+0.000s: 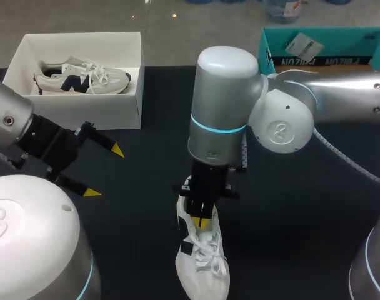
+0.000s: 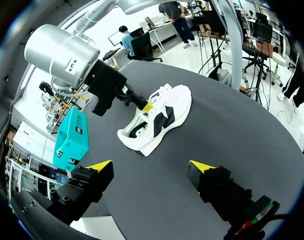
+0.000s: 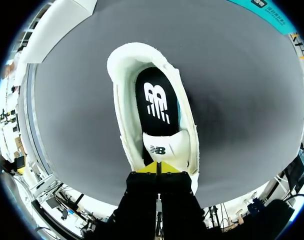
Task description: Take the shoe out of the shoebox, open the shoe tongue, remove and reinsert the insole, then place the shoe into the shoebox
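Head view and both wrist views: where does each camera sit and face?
Head view: above and behind, looking down on the table; shows the open left hand, and the right hand at the shoe.
Left wrist view: on the left wrist, looking past its open hand toward the shoe.
Right wrist view: on the right wrist, looking down into the shoe; hand shut on its tongue.
Shared: the shoe, in all three.

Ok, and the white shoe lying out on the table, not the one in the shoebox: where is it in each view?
Head view: the white shoe is at the lower middle, right under the right gripper.
Left wrist view: it lies well ahead of that arm's own open fingers.
Right wrist view: it lies straight ahead of the gripper, with the insole showing.
Shared landmark: the right gripper, at the shoe's tongue.
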### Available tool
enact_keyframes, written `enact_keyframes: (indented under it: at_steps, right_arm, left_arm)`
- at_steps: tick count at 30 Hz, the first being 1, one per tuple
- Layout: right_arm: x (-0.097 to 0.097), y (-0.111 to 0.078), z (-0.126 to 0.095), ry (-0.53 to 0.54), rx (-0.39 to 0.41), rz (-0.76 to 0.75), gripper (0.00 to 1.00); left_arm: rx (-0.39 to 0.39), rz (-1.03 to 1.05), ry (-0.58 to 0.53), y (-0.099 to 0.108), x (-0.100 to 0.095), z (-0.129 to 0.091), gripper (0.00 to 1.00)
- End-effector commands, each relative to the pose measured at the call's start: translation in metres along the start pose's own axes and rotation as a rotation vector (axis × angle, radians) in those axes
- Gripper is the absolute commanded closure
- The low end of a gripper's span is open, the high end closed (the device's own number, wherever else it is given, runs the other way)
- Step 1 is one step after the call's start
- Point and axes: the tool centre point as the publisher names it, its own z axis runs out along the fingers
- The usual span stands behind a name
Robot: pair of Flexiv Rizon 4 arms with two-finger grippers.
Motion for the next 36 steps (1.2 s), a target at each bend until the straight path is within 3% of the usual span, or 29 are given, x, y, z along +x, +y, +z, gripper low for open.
enact_keyframes:
  at_steps: [1,6,14,18,21,25,27,28,36]
  right_arm:
    - [-0.001,0.005,0.016,0.011,0.021,0.0,1.0]
    - [-0.004,0.006,0.016,0.013,0.024,-0.002,1.0]
    - [0.001,0.008,-0.022,-0.006,-0.023,-0.071,1.0]
    - [0.002,0.013,-0.037,0.011,-0.081,-0.303,1.0]
    - [0.004,0.011,-0.044,-0.058,-0.14,-0.486,1.0]
    - [0.005,0.007,-0.059,-0.075,-0.194,-0.562,1.0]
    - [0.005,0.009,-0.064,0.026,-0.202,-0.599,1.0]
    - [0.006,0.013,-0.064,0.066,-0.182,-0.588,0.0]
    - [0.006,0.013,-0.064,0.066,-0.182,-0.588,0.0]
  left_arm:
    - [-0.002,0.0,0.002,-0.001,0.0,0.0,0.0]
    - [-0.002,0.0,0.002,-0.001,0.0,0.0,0.0]
    - [-0.002,0.0,0.002,-0.001,0.0,0.0,0.0]
    - [-0.002,0.0,0.002,-0.001,0.0,0.0,0.0]
    - [-0.002,0.0,0.002,-0.001,0.0,0.0,0.0]
    - [-0.002,0.0,0.002,-0.001,0.0,0.0,0.0]
    - [-0.002,0.0,0.002,-0.001,0.0,0.0,0.0]
    - [-0.002,0.0,0.002,-0.001,0.0,0.0,0.0]
    - [-0.002,0.0,0.002,-0.001,0.0,0.0,0.0]
